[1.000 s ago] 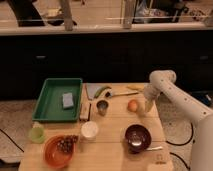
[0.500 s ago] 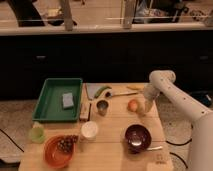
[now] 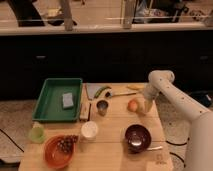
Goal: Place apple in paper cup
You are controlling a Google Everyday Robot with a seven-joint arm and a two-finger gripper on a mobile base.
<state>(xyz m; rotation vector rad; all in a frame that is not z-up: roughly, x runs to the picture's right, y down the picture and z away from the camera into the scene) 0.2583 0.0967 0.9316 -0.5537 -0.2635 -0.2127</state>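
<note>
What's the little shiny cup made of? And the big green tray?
The small cup looks like metal: grey with a shiny gleam. The green tray looks like plastic, smooth and one flat colour, though painted metal is possible. The robot's tool is low over the table, just beside the apple.

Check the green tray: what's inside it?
Inside the green tray lies one grey-blue sponge-like block; the rest of its floor shows bare. Anything beneath the block is covered. The gripper is off to the right in view, beside the apple.
</note>
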